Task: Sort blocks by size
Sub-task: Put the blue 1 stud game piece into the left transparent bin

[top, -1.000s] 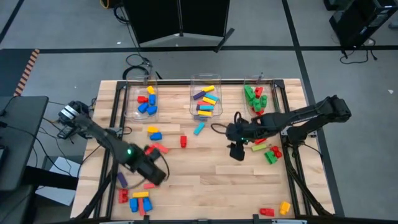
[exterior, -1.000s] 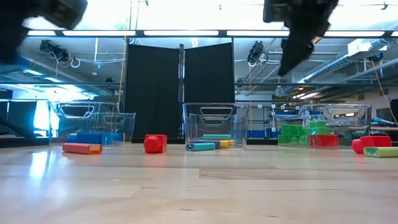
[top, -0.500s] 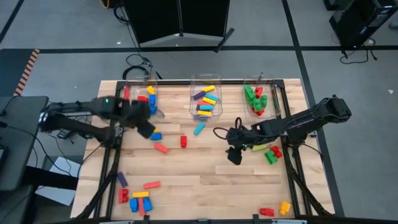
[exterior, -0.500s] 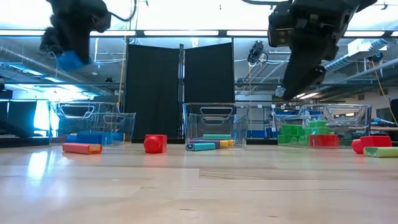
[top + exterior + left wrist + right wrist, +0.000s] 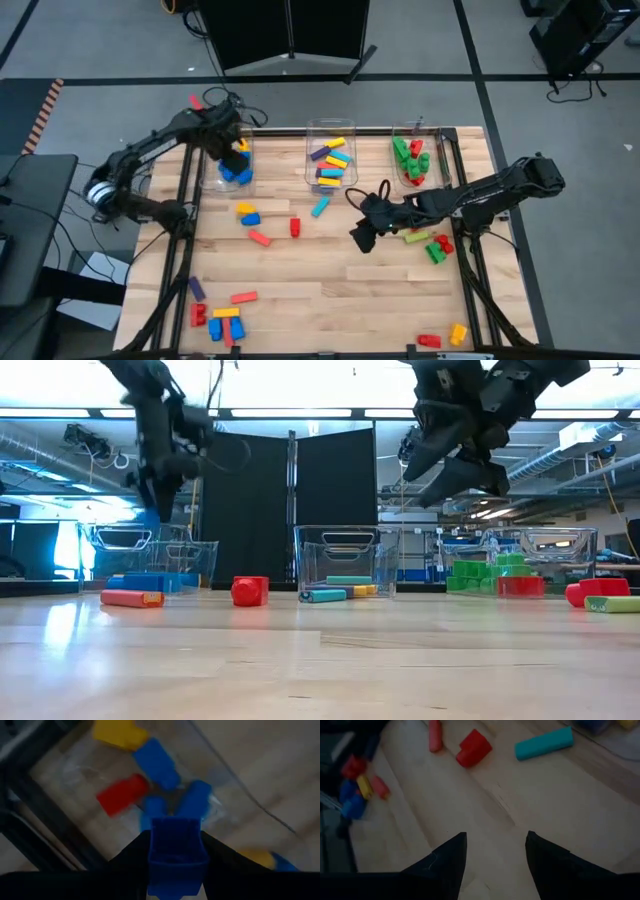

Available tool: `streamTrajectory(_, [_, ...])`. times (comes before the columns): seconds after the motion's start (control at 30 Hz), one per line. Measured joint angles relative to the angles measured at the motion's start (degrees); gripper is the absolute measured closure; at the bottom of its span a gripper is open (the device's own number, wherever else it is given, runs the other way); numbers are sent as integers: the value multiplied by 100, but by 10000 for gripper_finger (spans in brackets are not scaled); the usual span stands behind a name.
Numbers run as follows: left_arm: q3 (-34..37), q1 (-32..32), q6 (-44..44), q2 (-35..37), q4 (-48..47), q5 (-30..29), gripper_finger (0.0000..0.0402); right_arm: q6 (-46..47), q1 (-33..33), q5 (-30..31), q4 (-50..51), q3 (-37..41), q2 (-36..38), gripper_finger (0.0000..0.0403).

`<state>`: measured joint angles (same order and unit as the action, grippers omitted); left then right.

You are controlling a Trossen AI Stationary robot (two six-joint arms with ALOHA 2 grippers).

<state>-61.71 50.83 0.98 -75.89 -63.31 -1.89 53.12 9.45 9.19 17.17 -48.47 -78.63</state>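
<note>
Holding a blue block (image 5: 176,854), left gripper (image 5: 175,870) fingers clenched on it above the left bin (image 5: 222,160). Right gripper (image 5: 495,851) fingers released, empty, over bare bench (image 5: 330,280). Judged light, rigid, slick; best pinched across flat sides.

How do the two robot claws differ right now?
The left gripper clamps a blue block; the right gripper is open and empty. The left hangs over the left bin; the right hovers above bare table at mid-table. Both are dark two-fingered claws held off the wood.
</note>
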Motion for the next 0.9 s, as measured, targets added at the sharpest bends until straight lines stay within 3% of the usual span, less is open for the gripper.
streamTrajectory(0.17, [0,551,-247,-713,623,9,253,268,44,11,-62,0,0,194])
streamTrajectory(0.37, [0,735,-201,-1269,976,-58,232,-494,146,11,-56,0,0,194])
streamTrajectory(0.9, [0,730,-328,-1492,1139,-244,222,-26,125,12,-214,0,0,195])
